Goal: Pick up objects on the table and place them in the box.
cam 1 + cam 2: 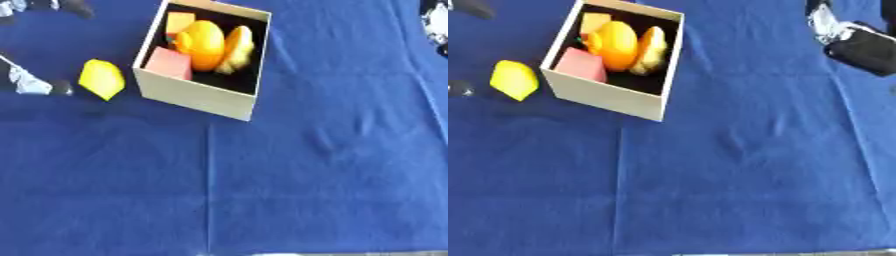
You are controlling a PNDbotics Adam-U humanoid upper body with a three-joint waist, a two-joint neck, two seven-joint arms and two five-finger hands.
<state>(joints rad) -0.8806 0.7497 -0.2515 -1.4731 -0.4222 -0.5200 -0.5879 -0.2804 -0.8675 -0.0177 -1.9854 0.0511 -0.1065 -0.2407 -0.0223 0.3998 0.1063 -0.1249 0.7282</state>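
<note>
On the blue cloth (306, 175) in the left eye view, a cream-walled box (194, 95) stands toward the upper left, turned so that one corner points down toward the camera. Its inside is dark and holds several things: an orange round fruit (203, 42) in the middle, a pale yellow piece (238, 47) leaning against it on the right, a pink block (170, 63) at the near left corner and a small orange-yellow block (179, 21) at the far left corner. Just beside the box's left wall, apart from it, lies a yellow object (101, 78) on the cloth; its long axis runs from upper left to lower right, and its narrower tip points down and to the right. Part of the left hand (31, 82) shows at the left edge, black and silver, just left of the yellow object; whether its fingers are spread or curled cannot be told, nor whether it touches the object.

From the right eye view, the same box sits nearer the left edge, with the yellow object again lying close beside its left wall. A black and silver right hand (855, 42) shows in the upper right corner, well apart from the box; its finger state cannot be told.
</note>
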